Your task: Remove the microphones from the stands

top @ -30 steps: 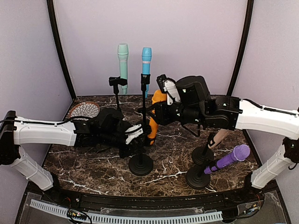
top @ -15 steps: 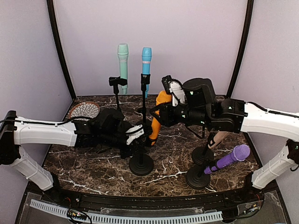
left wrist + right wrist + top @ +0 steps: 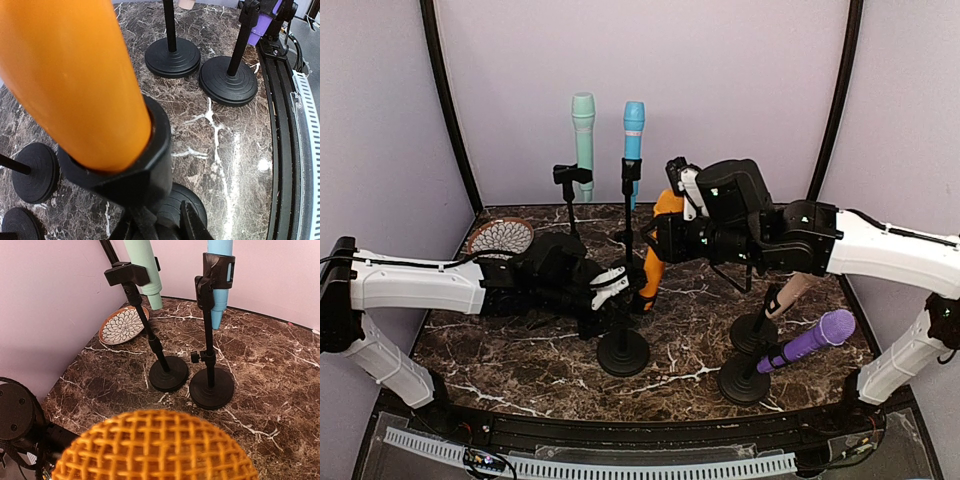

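Two claws: both are mine, and both are squeezed shut on something.
Right claw (image 3: 670, 215): closed on the body of the orange microphone (image 3: 650, 262), high above the stand's round base.
Left claw (image 3: 612, 288): closed on the thin pole of the stand (image 3: 622, 352), high up, just under its clip.
Orange microphone: leaning, with its top end tipped to the right of the stand. Its bottom end still sits in the black clip (image 3: 135, 175) on top of the stand.
Stand: upright on the dark marble table (image 3: 690, 330), with its round base flat.
Mint-green microphone (image 3: 583, 130): behind the stand and a bit to the left, in its own holder.
Blue microphone (image 3: 634, 125): right behind the stand, in its own holder.
Purple microphone (image 3: 815, 340): to the right of the stand, tilted, in its own holder.
Flower plate (image 3: 500, 237): behind the stand and to the left, by the wall.
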### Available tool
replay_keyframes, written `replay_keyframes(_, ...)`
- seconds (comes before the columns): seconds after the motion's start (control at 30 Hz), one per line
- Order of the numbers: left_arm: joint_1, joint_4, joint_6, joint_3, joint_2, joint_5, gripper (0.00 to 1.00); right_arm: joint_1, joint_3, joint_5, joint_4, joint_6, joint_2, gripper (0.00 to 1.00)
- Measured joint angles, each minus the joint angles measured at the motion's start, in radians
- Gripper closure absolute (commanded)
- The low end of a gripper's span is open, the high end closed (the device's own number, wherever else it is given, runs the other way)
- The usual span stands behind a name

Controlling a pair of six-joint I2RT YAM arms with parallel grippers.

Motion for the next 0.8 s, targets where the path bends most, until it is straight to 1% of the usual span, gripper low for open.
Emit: replay_keyframes(0.8,0.000,0.006,0.000,0.000,0.003,0.000,1.00,0.000,0.014,0.015,-0.015,0.017,0.006,0.89)
